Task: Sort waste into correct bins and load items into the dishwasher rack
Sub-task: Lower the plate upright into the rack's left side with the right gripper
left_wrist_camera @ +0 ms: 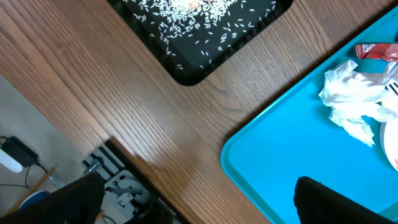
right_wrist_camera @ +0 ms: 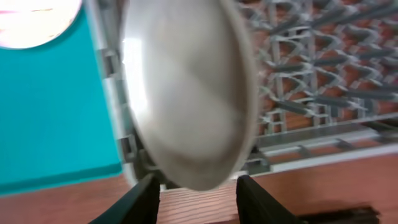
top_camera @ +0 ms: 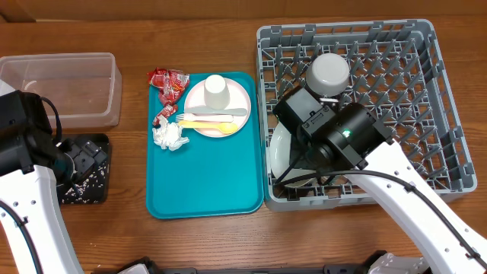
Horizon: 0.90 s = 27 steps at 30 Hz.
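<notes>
Right jaws stand apart, one finger (right_wrist_camera: 142,200) on each side of the lower rim of the round grey plate (right_wrist_camera: 186,93); I cannot confirm contact. The plate stands on edge inside the dishwasher rack (right_wrist_camera: 323,68), against the wall nearest the teal tray (right_wrist_camera: 50,106). I read the left jaws as apart too, with nothing between them, above bare desk (left_wrist_camera: 93,81) between the black tray (left_wrist_camera: 193,71), which holds rice grains (left_wrist_camera: 186,9), and the teal tray, where the napkin (left_wrist_camera: 351,99) lies.
</notes>
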Tool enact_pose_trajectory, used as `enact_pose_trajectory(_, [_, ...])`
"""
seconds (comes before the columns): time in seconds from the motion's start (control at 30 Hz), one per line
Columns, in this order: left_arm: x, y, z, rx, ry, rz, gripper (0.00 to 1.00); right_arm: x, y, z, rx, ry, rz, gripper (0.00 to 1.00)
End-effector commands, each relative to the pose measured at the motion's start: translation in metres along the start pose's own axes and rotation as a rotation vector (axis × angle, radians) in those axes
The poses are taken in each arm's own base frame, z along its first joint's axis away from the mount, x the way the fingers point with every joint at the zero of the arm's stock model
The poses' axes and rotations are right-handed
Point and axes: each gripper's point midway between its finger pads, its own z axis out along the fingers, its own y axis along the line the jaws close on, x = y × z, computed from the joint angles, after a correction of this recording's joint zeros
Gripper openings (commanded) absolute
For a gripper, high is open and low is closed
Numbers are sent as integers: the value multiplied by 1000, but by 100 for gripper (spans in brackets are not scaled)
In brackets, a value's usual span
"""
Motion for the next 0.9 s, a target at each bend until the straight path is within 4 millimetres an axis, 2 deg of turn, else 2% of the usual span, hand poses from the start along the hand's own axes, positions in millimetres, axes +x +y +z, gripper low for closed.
enact_pose_trajectory(0.0, [-4,1,-3,1,-13,-21,100,-21,-26,-8,61,-83,124,42])
enact_pose_trajectory(0.17, [-4,0,-3,1,-13,-20,100,-38,-56,-1,98,-78,242,21])
enact_pose_trajectory(0.33, [-4,0,-3,1,-13,-20,100,-51,-78,6,113,-80,319,6])
enact_pose_trajectory(0.4, [-4,0,-3,1,-13,-20,100,-51,-75,11,86,-56,303,5])
enact_pose_trajectory(0.7, [-4,1,-3,1,-13,-21,100,-31,-37,52,-71,72,253,4])
enact_pose_trajectory(0.87, [-4,1,-3,1,-13,-21,100,-29,-30,55,-110,89,253,4])
